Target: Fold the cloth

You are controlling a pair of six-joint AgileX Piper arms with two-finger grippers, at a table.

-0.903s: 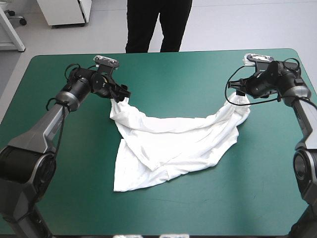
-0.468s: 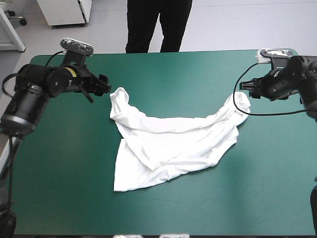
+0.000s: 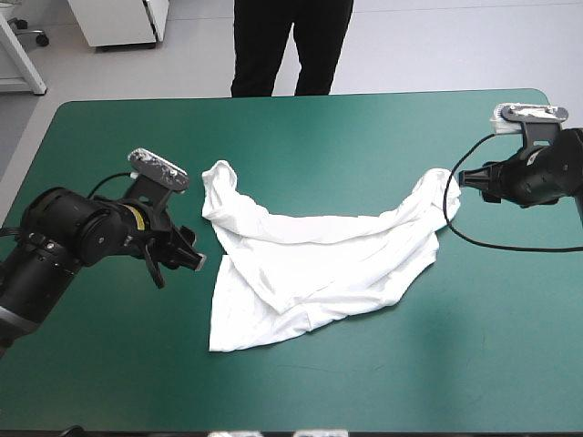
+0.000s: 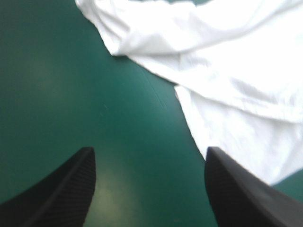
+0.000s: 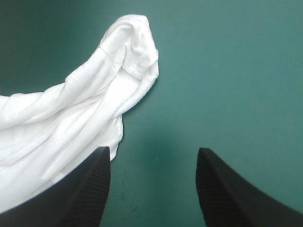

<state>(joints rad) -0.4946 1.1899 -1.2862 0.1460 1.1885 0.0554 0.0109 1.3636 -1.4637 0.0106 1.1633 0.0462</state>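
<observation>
The white T-shirt [image 3: 314, 259] lies loosely spread and wrinkled on the teal-green cover. One corner trails toward the far left [image 3: 219, 177] and another toward the right [image 3: 430, 191]. My left gripper [image 3: 195, 261] hovers just left of the shirt's left edge, open and holding nothing. In the left wrist view its fingers [image 4: 61, 189] stand wide apart, with the T-shirt [image 4: 227, 71] ahead and off to one side. My right gripper [image 3: 465, 178] is open a short way right of the right corner. The right wrist view shows that bunched corner [image 5: 135, 52] ahead of the gripper [image 5: 154, 184], not between its fingers.
The teal-green cover [image 3: 364, 382] runs broad between the shirt and the table's near edge. My right arm sits close to the table's far right corner [image 3: 542, 94].
Earlier both grippers held the shirt's two far corners; they let go and the corners dropped to the table. My left arm swung back toward the near side, and my right arm drew away to the right.
</observation>
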